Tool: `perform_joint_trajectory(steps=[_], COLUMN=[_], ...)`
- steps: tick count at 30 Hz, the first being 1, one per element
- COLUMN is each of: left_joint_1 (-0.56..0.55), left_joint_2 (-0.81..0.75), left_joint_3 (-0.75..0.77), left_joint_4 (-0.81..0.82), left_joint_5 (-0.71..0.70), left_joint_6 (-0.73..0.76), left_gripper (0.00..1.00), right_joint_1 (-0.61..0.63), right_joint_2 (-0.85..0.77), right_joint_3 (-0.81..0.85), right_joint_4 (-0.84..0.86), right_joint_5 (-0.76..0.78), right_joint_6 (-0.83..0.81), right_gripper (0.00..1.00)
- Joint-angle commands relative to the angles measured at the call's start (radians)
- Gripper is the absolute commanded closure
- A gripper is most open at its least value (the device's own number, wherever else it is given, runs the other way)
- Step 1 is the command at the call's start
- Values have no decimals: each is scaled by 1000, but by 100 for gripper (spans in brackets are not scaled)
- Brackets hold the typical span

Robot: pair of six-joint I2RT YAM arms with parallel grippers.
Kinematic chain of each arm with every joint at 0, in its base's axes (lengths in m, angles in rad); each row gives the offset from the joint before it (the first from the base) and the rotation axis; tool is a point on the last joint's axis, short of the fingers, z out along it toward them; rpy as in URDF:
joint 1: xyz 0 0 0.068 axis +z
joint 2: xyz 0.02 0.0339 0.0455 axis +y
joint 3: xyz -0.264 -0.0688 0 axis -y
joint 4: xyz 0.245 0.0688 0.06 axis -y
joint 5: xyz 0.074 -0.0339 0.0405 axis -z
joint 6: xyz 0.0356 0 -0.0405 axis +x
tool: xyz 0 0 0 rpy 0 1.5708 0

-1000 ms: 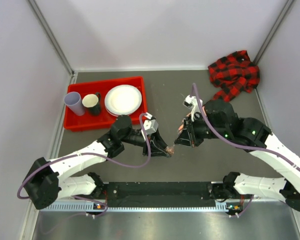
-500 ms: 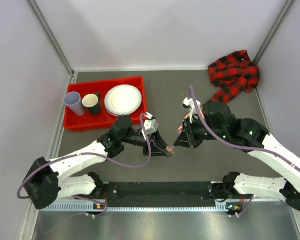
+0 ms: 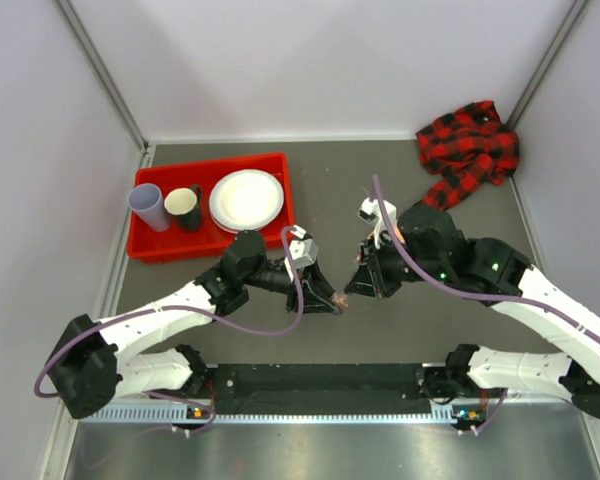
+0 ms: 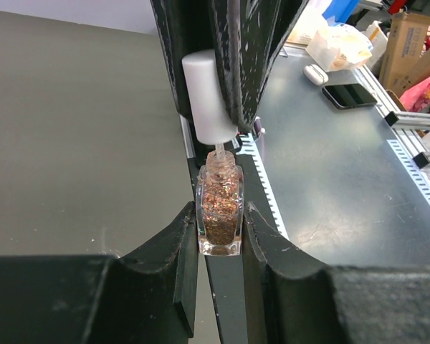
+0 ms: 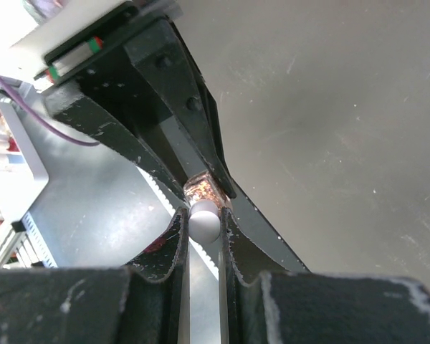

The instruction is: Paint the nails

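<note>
grey table (image 3: 320, 180) between pale walls. from above, the two arms meet near the middle of it, left claw (image 3: 335, 299) and right claw (image 3: 355, 286) tip to tip, and what they hold is only a speck. the left wrist view shows it: the left claw is closed on a small clear polish bottle (image 4: 219, 208) of copper glitter, and the right claw is pinched on its white cap (image 4: 208, 97), a thin stem showing between cap and neck. the right wrist view shows the cap end-on. only the top view shows the plaid sleeve (image 3: 468, 148) bunched in the far right corner, well apart; the nails can't be made out there. a red tray (image 3: 155, 250) sits far left.
</note>
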Motion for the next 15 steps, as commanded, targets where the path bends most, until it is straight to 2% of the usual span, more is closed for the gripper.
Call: perform_joint_trajectory(steps=[1,9,15], left_joint_1=[-2,-2,-2], left_joint_2=[-18,-27,-44], left_joint_3=[38,37,35], left_joint_4=[43,45,54], left_joint_5=[-9,-34,-112], left_joint_6=[21,23,23], left_gripper=[100,100,100], right_joint_1=[20,46,88], right_joint_2=[-3,-4,11], right_joint_3=[-24,-47,-94], right_joint_4=[48,73,99], right_joint_5=[26,29,52], right_joint_6=[13,33,70], right_gripper=[100,100,100])
